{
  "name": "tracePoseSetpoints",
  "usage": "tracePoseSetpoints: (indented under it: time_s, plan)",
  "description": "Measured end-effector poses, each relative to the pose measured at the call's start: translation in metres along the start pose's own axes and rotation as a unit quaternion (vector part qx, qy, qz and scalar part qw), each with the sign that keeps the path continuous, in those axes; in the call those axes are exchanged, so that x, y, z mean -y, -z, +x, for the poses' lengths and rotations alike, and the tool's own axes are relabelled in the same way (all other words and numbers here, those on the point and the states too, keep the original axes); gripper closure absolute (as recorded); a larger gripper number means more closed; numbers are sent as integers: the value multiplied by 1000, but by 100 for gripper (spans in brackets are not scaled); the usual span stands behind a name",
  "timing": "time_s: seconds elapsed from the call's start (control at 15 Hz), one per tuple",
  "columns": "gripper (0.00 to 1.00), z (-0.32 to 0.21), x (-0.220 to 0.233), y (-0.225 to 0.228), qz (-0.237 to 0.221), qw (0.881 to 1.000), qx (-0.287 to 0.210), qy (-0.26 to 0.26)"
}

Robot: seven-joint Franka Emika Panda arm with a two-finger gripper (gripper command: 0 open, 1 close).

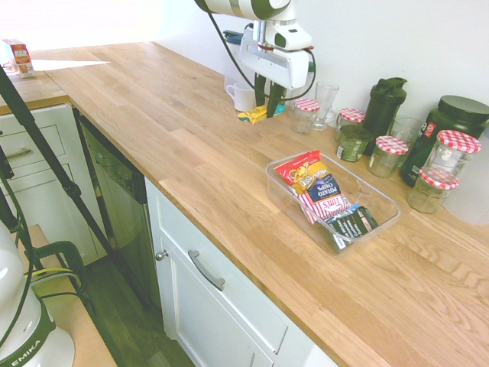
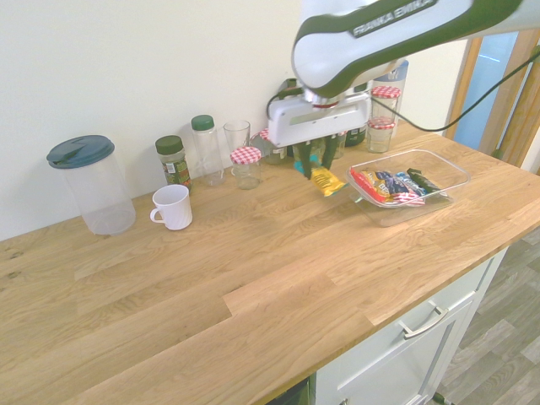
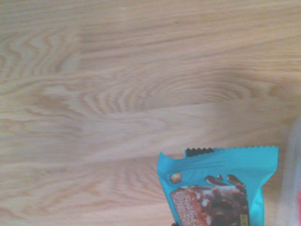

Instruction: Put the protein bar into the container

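The protein bar point(image 1: 254, 115) is clamped in the end effector point(image 1: 267, 109), held up above the wooden table point(image 1: 183, 153) in the first exterior view, near a white mug; the clear container point(image 1: 276, 200), holding 2 packets, lies apart, nearer the viewer and to the picture's right. In the second exterior view, the yellow-and-teal bar slopes down from the 2 closed fingertips toward the picture's right, its long axis pointing roughly at the container, so the next move is probably sideways that way, then down. In the wrist view, the bar's teal end shows close up, the container's blurred edge at the frame's side.
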State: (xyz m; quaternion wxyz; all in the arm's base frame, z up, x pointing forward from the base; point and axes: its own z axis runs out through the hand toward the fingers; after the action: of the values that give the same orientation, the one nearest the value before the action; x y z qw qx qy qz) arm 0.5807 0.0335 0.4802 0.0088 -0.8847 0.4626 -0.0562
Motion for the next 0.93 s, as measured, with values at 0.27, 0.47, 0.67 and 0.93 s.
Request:
tracePoseSetpoints:
  time_s: [0.27, 0.47, 0.67, 0.93]
  plan:
    - [100, 51, -102, 3, 4, 1000, -5, -5]
    - [100, 91, -154, -11, 11, 1000, -3, -11]
    - [100, 118, -180, -23, 20, 1000, 1, -15]
    - [100, 157, -191, -43, 17, 1000, 7, -16]
